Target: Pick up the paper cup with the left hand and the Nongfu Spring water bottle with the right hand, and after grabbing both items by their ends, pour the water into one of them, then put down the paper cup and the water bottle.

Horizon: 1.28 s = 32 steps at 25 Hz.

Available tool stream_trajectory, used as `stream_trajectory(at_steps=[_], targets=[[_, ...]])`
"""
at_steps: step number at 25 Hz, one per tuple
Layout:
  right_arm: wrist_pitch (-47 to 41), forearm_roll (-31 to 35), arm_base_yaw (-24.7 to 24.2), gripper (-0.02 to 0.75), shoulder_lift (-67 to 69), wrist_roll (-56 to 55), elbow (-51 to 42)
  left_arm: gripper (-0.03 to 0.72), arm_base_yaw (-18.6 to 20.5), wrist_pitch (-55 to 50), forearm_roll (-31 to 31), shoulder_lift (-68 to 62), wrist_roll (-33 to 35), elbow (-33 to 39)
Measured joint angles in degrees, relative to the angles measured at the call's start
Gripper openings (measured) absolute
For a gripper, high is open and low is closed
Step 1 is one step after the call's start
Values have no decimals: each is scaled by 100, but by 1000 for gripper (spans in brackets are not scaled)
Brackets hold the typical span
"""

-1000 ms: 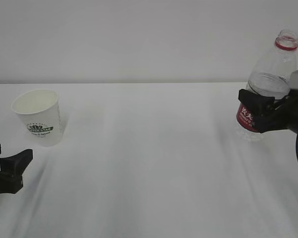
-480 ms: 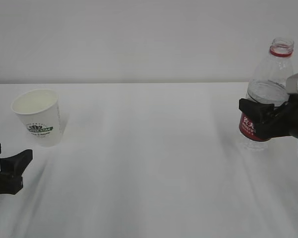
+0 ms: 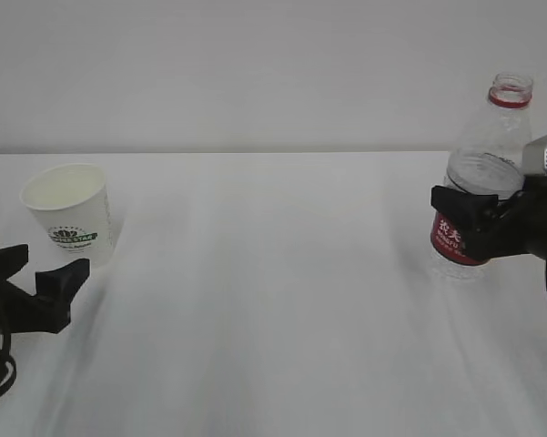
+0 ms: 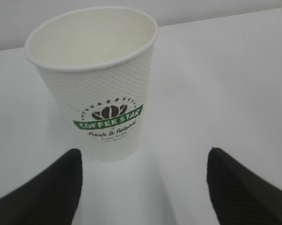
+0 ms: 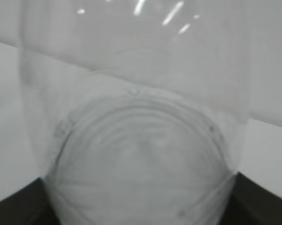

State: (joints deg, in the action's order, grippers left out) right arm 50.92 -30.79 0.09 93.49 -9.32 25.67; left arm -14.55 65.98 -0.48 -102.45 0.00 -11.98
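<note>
SETTING: lab-style test bench — plain white table (image 3: 273, 300) | bare pale wall (image 3: 255, 64) | nothing domestic-looking

A white paper cup (image 4: 96, 84) bearing a green "Coffee Star" logo stands upright on a white table (image 4: 225, 84), its cream interior visible. Below the cup, the left gripper (image 4: 143, 185) has two dark fingers (image 4: 42, 192) spread apart, clear of the cup.

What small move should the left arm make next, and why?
Probably ease forward until its fingers flank the paper cup. The left gripper is open just short of the cup, not touching it, while the right gripper already holds the Nongfu Spring water bottle.
</note>
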Motion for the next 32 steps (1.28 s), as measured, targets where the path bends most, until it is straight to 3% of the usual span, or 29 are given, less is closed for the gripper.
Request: stream_trajectory(at_steps=[4, 8, 11, 15, 18, 21, 32], targets=[[0, -121, 0, 501, 0, -94, 0, 623, 133, 3, 97, -120, 0, -194], [0, -145, 0, 501, 0, -107, 0, 618, 836, 3, 719, -142, -290, -216], [0, -156, 0, 501, 0, -107, 0, 608, 1645, 3, 1743, -142, -675, -367], [0, -156, 0, 501, 0, -115, 0, 591, 2609, 3, 4009, -328, -1836, -991], [0, -156, 0, 501, 0, -115, 0, 589, 2972, 3, 4942, -663, -2404, -1449], [0, -156, 0, 501, 0, -115, 0, 589, 3095, -145, 5176, -807, -2485, -1572], [0, -224, 0, 500, 0, -115, 0, 580, 3116, -452, 5186, -823, -1779, -1586]])
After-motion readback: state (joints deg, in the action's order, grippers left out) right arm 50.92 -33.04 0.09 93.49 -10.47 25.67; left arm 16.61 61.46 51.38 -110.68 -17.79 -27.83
